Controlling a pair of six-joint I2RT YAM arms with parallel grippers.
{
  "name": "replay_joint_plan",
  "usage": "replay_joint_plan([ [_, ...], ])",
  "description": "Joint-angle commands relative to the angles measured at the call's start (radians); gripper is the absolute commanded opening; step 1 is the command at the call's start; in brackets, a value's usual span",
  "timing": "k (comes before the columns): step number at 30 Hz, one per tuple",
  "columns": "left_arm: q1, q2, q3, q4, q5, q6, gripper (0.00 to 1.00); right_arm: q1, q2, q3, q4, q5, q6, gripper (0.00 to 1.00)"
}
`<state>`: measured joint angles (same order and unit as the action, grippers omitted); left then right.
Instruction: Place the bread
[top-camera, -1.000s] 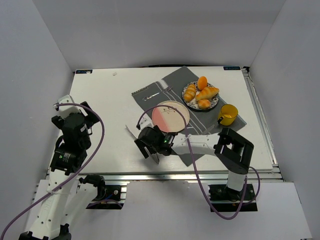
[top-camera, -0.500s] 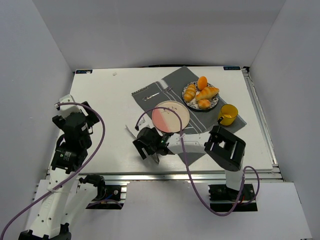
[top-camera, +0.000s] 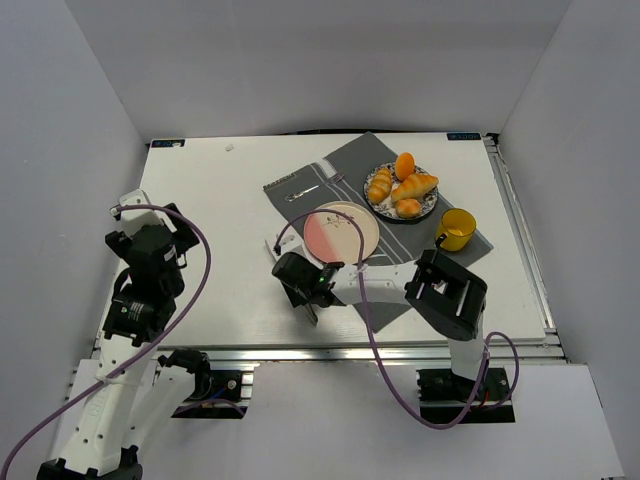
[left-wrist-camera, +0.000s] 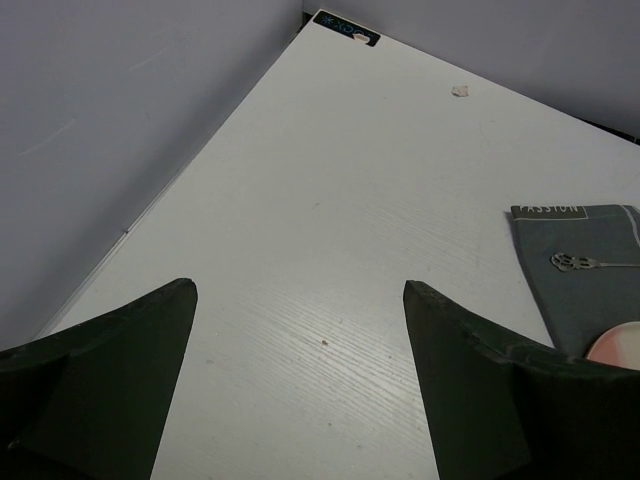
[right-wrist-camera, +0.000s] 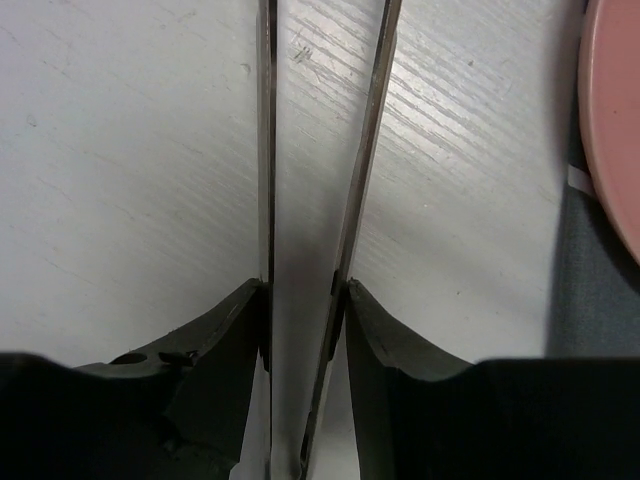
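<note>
A: How do the right gripper's (right-wrist-camera: 325, 40) jaws stand?

B: Drawn close, with only a narrow slit between the two thin arms of a pair of metal tongs; bare table (top-camera: 220, 200) shows through the slit; the tongs are between the jaws.

A: Where is it, going by the pink plate (top-camera: 345, 232)?

B: Just off that plate's near-left edge, close above the table, pointing away from the bases; I cannot tell whether the tips touch the table; in the wrist view the plate's rim curves in at the right, with a strip of cloth (right-wrist-camera: 600, 290) below it.

A: And the left gripper (left-wrist-camera: 298, 295)?

B: Jaws wide apart and empty; it hangs well to the left of the pink plate, over bare table; its own view catches a sliver of that plate at the right edge, lying on the cloth.

A: The bread (top-camera: 379, 185)?

B: Beyond the pink plate and a little to its right, lying on the left side of a dark-rimmed plate (top-camera: 428, 213); a long roll (top-camera: 418, 186) lies just beside it; a round bun (top-camera: 405, 164) sits behind that roll and a small bun (top-camera: 408, 208) in front of it.

A: What else lies around the pink plate?

B: The cloth runs under both plates; a piece of cutlery (top-camera: 305, 190) lies on it just beyond the pink plate's left side; a yellow cup (top-camera: 457, 229) stands to the pink plate's right, on the cloth, near the dark-rimmed plate.
</note>
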<state>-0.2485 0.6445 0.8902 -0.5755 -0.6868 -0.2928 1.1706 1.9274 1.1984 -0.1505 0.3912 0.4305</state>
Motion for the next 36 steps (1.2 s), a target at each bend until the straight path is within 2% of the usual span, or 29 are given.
replay_joint_plan([
  [1,-0.003,0.000,-0.010,-0.001,-0.013,0.007,0.95,0.000,-0.017,0.043,-0.058,0.028,0.050,0.43],
  [5,-0.003,0.009,0.000,0.000,-0.014,0.014,0.95,0.000,-0.128,0.093,-0.148,0.064,0.044,0.42],
  [12,-0.003,0.021,0.006,0.003,-0.007,0.017,0.95,-0.018,-0.291,0.366,-0.408,0.204,-0.010,0.44],
  [15,-0.003,0.021,-0.005,0.006,0.007,0.009,0.95,-0.080,-0.376,0.402,-0.510,0.225,-0.006,0.46],
  [17,-0.003,0.021,-0.007,0.005,0.009,0.007,0.95,-0.094,-0.395,0.397,-0.515,0.222,-0.004,0.47],
  [25,-0.003,0.018,-0.016,0.019,0.023,0.001,0.95,-0.389,-0.579,0.343,-0.506,0.152,-0.028,0.46],
  [28,-0.003,0.021,-0.020,0.026,0.035,-0.002,0.95,-0.553,-0.571,0.366,-0.520,0.112,-0.053,0.46],
  [31,-0.003,0.029,-0.019,0.026,0.039,-0.002,0.95,-0.667,-0.529,0.397,-0.558,0.068,-0.039,0.46],
  [36,-0.003,0.037,-0.019,0.028,0.044,0.001,0.95,-0.779,-0.476,0.391,-0.552,-0.020,0.042,0.48],
])
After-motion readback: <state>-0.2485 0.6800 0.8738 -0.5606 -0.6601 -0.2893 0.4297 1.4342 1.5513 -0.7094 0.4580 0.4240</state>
